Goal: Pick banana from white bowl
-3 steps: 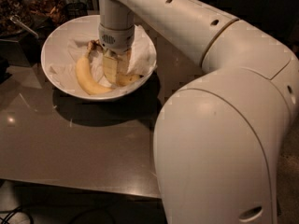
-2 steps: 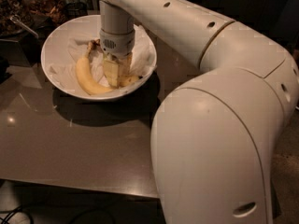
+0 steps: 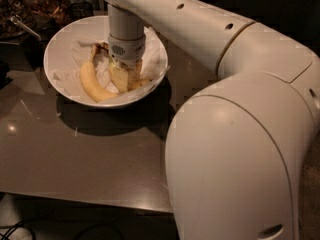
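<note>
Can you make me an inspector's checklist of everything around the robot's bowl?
Surface: glossy brown table, with the bowl's shadow on it.
Job's things: white bowl lined with crumpled paper; banana lies inside, mostly hidden under the gripper.
Clutter: paler banana also in the bowl; metal utensil among dark items at far left.
Gripper: gripper is down inside the bowl, over the banana.
Cables: what looks like a dark cable on the floor, lower left.
Surroundings: dark; the robot's arm fills the right.
</note>
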Tool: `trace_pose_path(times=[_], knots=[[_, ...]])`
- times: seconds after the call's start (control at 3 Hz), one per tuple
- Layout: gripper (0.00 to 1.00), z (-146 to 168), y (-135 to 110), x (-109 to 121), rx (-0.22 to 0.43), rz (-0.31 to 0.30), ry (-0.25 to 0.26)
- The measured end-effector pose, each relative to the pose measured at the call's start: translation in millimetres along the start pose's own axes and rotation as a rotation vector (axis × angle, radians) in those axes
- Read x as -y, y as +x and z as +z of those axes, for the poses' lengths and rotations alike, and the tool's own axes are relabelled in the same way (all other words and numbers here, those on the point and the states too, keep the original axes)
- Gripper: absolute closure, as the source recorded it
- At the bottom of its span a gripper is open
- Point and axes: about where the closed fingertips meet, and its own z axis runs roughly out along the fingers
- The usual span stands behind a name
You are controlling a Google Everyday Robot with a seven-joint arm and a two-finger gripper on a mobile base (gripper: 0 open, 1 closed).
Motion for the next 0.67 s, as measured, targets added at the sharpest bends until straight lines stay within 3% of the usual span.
trace_pose_path(times=[0.67], knots=[[1.0,-10.8,0.2,-2.2,0.038,-0.015,0.012]])
